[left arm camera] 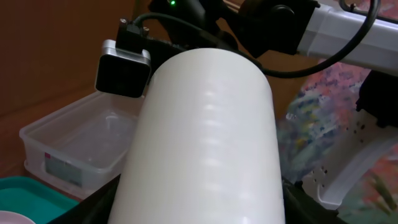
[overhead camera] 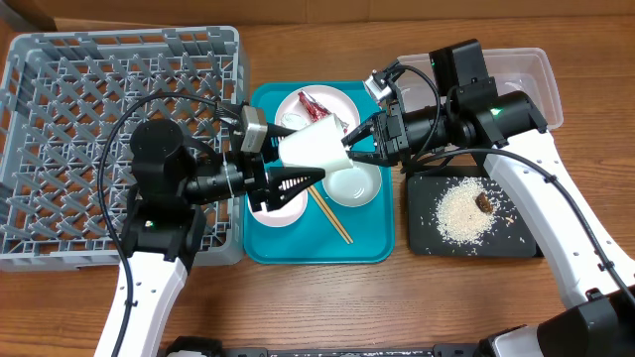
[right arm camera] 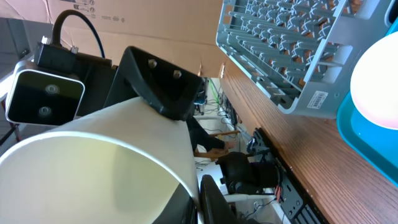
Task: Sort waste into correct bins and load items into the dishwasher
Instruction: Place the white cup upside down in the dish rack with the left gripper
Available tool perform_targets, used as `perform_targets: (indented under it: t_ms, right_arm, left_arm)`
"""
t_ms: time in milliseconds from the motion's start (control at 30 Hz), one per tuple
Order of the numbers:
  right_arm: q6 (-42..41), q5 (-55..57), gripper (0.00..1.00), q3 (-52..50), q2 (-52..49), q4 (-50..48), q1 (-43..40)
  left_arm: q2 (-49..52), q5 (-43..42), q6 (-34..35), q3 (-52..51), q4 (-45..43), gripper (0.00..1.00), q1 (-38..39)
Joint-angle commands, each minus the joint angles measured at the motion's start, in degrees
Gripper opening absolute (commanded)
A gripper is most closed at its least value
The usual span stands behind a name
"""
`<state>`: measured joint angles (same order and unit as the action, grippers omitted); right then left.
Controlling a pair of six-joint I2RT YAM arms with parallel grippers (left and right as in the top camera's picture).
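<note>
Both grippers hold the small white cup (overhead camera: 313, 147) in the air over the teal tray (overhead camera: 377, 243). My left gripper (overhead camera: 296, 175) grips the cup's body (left arm camera: 205, 143), with a black finger on either side. My right gripper (overhead camera: 363, 139) pinches the cup's rim (right arm camera: 93, 174) between its fingers (right arm camera: 199, 202). On the tray lie a white plate (overhead camera: 337, 103) with the red foil wrapper (overhead camera: 316, 105), a pale bowl (overhead camera: 357, 183), the pink bowl (overhead camera: 278, 208) and the chopsticks (overhead camera: 329, 214). Rice (overhead camera: 464, 210) and a brown lump (overhead camera: 483, 202) lie in the black tray (overhead camera: 422, 238).
The grey dish rack (overhead camera: 99, 119) stands at the left, also in the right wrist view (right arm camera: 298, 43). The clear tub (overhead camera: 541, 79) stands at the back right behind the right arm, also in the left wrist view (left arm camera: 74, 149). Cables trail from both wrists.
</note>
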<state>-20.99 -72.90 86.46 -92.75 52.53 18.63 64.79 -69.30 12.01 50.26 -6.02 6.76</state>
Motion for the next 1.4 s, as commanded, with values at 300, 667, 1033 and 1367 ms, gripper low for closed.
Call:
perform_targets:
  t_ms: [300, 667, 1033, 1367]
  right_arm:
    - [0.0, 4.8, 0.25, -0.2, -0.1, 1.5, 0.6]
    - [0.4, 30.7, 0.40, -0.2, -0.1, 7.1, -7.9]
    - [9.2, 49.2, 0.40, 0.5, 1.7, 18.4, -16.6]
    - [11.1, 54.0, 0.40, 3.0, 2.3, 23.7, -23.8]
  left_arm:
    - [0.3, 7.3, -1.0, 1.2, 5.4, 0.54, 0.1]
    - [0.3, 16.5, -4.4, 1.2, 18.8, 0.50, -8.5]
    - [-0.4, 34.9, -4.3, 4.7, 40.6, 0.34, -22.9]
    - [-0.4, 57.0, -4.3, 13.9, 61.3, 0.25, -33.3]
